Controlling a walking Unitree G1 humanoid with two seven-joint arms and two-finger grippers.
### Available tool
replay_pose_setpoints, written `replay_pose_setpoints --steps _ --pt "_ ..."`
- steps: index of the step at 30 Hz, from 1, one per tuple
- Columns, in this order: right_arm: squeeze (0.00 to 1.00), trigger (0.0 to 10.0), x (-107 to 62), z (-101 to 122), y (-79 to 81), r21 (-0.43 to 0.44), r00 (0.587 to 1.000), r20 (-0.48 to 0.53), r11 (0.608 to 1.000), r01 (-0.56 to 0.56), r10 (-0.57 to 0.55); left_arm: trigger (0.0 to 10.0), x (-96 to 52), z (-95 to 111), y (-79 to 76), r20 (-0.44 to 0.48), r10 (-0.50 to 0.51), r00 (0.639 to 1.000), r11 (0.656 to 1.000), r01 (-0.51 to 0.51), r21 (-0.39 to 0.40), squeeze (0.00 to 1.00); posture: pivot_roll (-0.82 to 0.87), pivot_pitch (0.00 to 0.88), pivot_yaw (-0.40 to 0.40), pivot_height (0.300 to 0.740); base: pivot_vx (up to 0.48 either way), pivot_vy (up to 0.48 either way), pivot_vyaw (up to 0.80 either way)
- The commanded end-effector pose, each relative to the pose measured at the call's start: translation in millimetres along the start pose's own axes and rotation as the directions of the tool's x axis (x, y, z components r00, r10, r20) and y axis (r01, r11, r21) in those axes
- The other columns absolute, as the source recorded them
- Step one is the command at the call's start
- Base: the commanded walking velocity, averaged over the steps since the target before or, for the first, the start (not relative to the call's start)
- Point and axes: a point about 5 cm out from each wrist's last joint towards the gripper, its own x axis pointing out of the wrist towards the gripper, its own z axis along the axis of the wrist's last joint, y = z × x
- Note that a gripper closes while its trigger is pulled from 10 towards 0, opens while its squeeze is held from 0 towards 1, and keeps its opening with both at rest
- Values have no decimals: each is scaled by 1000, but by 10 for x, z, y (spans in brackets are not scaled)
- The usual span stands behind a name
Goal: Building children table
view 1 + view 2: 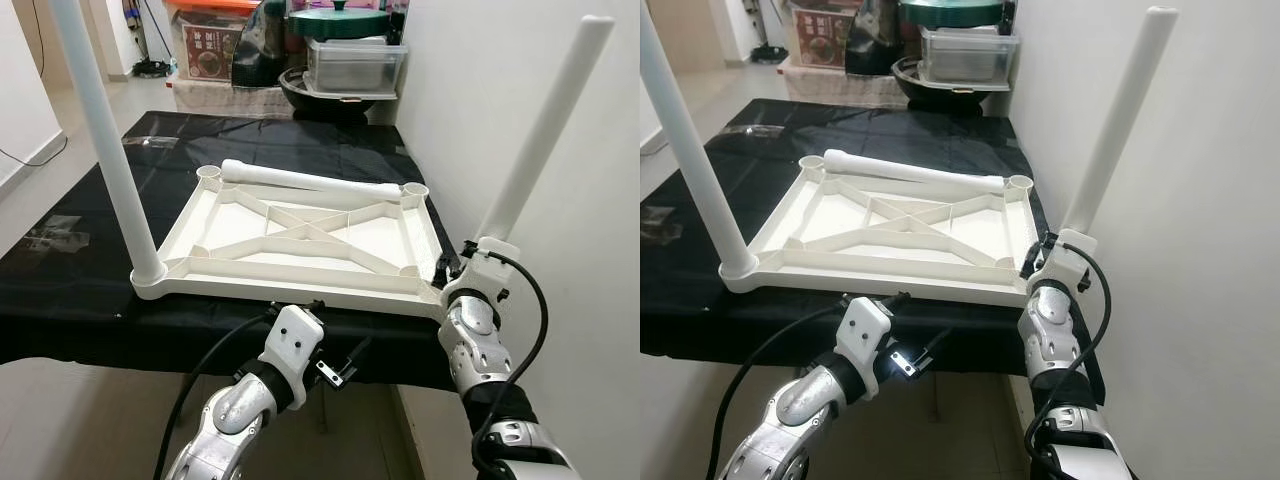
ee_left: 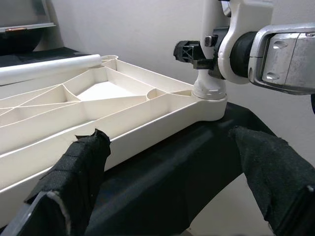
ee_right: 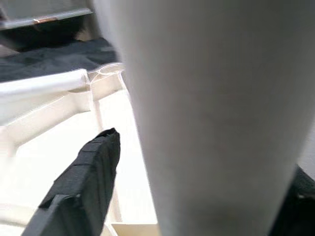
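Observation:
A white children's table top [image 1: 290, 283] lies upside down on a black-covered table [image 1: 90, 240]. One white leg [image 1: 105, 140] stands in its near-left corner socket. A second leg [image 1: 545, 130] rises slanted from the near-right corner, with my right gripper [image 1: 452, 272] open around its base; the right wrist view has this leg [image 3: 206, 123] between the black fingers [image 3: 83, 182]. A third leg [image 1: 305, 180] lies loose across the far edge. My left gripper [image 2: 170, 135] is open, low before the top's near edge, holding nothing.
A white wall [image 1: 600, 260] runs close along the right side. Behind the table stand a clear plastic box [image 1: 355, 65], a green-lidded pot [image 1: 338, 20] and a black bowl [image 1: 320, 95]. Bare floor lies to the left [image 1: 40, 190].

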Motion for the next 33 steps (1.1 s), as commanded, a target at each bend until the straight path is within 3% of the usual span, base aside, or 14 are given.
replay_pose_setpoints --steps 1,6,10,12,14,15,16,19,20,21,25,30,31,33 --pt "0 10000 12 41 42 56 996 28 995 -84 83 10000 1 -43 -22 -13 -2 1000 1000 2 -8 0 168 0 -98 740 0 0 0" --pt "0 10000 -15 170 106 106 910 77 904 -414 407 10000 6 -36 -19 -11 -1 1000 1000 1 -8 0 167 0 -99 740 0 0 0" --pt "0 10000 -51 186 133 101 859 73 853 -512 507 10000 6 -35 -19 -11 -2 1000 1000 1 -8 0 167 0 -99 740 0 0 0" --pt "0 10000 -177 170 159 38 720 20 720 -693 693 10000 7 -34 -18 -11 -3 1000 1000 3 -8 0 163 0 -95 740 0 0 0" --pt "0 10000 -177 170 159 38 720 20 720 -693 693 10000 7 -34 -18 -11 -3 1000 1000 3 -8 0 163 0 -95 740 0 0 0" --pt "0 10000 -247 159 174 22 646 -5 646 -763 763 10000 8 -34 -17 -11 -4 1000 1000 4 -8 0 163 0 -95 740 0 0 0" --pt "0 10000 -247 159 174 22 646 -5 646 -763 763 10000 8 -34 -17 -11 -4 1000 1000 4 -8 0 163 0 -95 740 0 0 0" --pt "0 10000 -484 97 265 7 406 -72 407 -913 911 10000 9 -34 -17 -11 -4 1000 1000 4 -6 0 163 0 -95 740 0 0 0" --pt "0 10000 -484 97 265 7 406 -72 407 -913 911 10000 9 -34 -17 -11 -4 1000 1000 4 -6 0 163 0 -95 740 0 0 0" --pt "0 10000 -558 70 298 8 336 -93 338 -941 937 10000 11 -31 -15 -10 -5 1000 1000 4 -6 0 170 0 -98 740 0 0 0" --pt "0 10000 -666 12 379 21 224 -126 229 -973 966 10000 13 -27 -12 -9 -5 1000 1000 5 -5 0 170 0 -98 740 0 0 0" --pt "0 9529 -706 -3 422 28 182 -136 187 -982 974 10000 13 -28 -13 -10 -6 1000 1000 6 -5 0 170 0 -98 740 0 0 0" --pt "0 0 -722 -12 436 35 169 -141 175 -984 976 10000 12 -27 -15 -10 -6 1000 1000 6 -4 0 173 0 -98 740 0 0 0" --pt "0 0 -709 -21 451 26 188 -145 193 -981 972 10000 11 -27 -17 -10 -7 1000 1000 7 -4 0 173 0 -98 740 0 0 0"
